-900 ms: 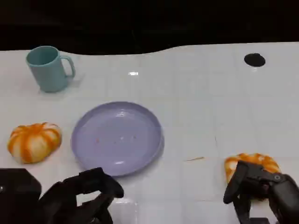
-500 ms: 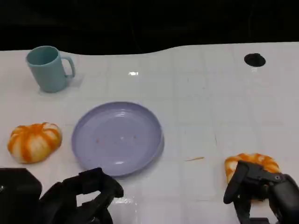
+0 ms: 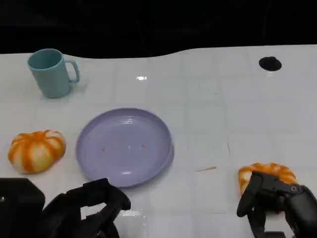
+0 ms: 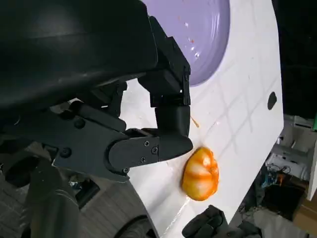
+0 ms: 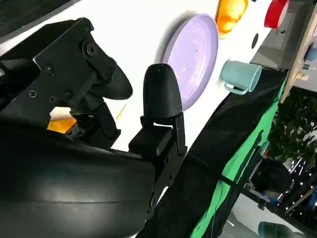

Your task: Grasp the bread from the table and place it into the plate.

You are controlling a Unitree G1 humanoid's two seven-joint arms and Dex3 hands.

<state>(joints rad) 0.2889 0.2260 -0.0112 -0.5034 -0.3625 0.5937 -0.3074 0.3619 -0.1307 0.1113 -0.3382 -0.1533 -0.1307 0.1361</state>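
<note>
An orange, white-striped bread bun lies on the white table at the front right, also seen as the bun and as an orange patch of bun under the fingers. My right hand sits just in front of and over it. Its fingers point about level above the table, nearly closed, and I cannot tell whether they touch it. The lilac plate lies empty at centre left (plate, plate). My left hand hovers in front of the plate, holding nothing.
A second orange striped bun lies left of the plate. A teal cup stands at the back left. A small black disc sits at the back right. The table's far edge meets a dark backdrop.
</note>
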